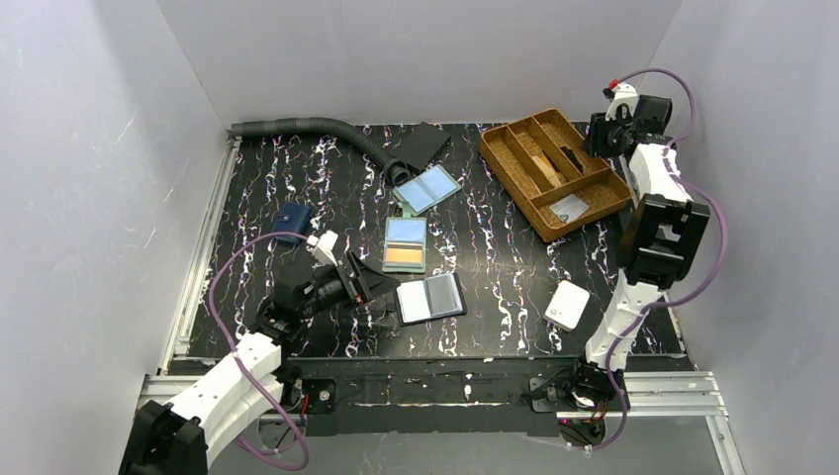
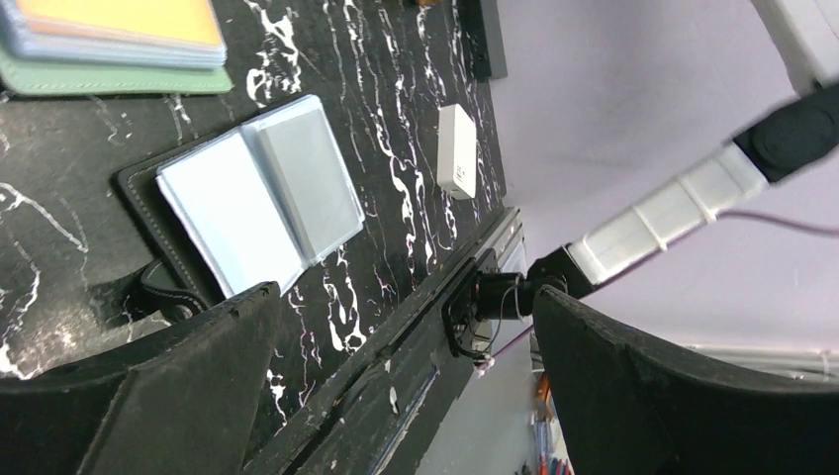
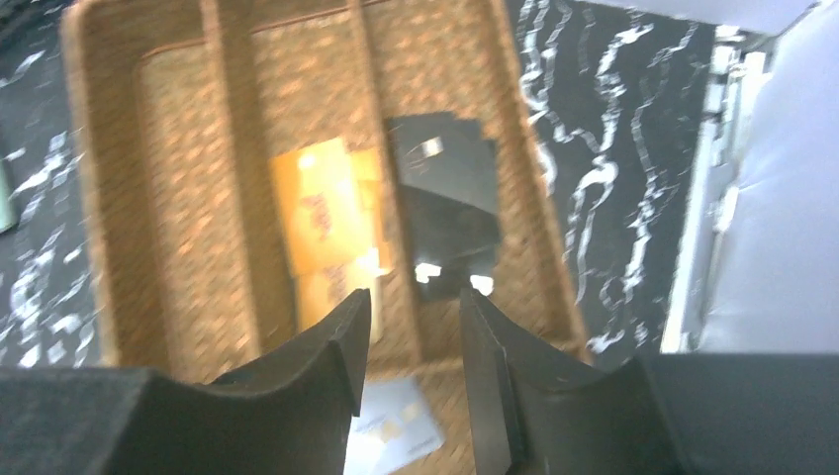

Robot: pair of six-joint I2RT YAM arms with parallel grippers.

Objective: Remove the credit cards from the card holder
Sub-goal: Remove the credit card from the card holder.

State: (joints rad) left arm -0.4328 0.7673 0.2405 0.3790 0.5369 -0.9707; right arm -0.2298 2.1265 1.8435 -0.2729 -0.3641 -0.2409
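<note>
A black marbled table [image 1: 495,257], seen from above, with a robot arm at each near corner. The card holder [image 1: 406,244], a flat grey-green folder, lies open near the middle of the table, with a blue card [image 1: 406,231] in its far pocket and an orange card [image 1: 405,257] in its near one. The left gripper [image 1: 381,289] sits low just near of the holder. Its wrist camera shows its fingers [image 2: 178,396] spread wide with nothing between them. Beside it lies an open black folder [image 1: 429,298] with two pale panels, and a white box [image 1: 567,305] sits further right. At the far right, the right gripper [image 3: 413,307] hangs over a wicker tray [image 1: 514,168], its fingers [image 3: 326,346] a narrow gap apart and holding nothing. In the tray, blurred, a black card [image 3: 445,193] and an orange item [image 3: 322,223] lie in neighbouring compartments.
</note>
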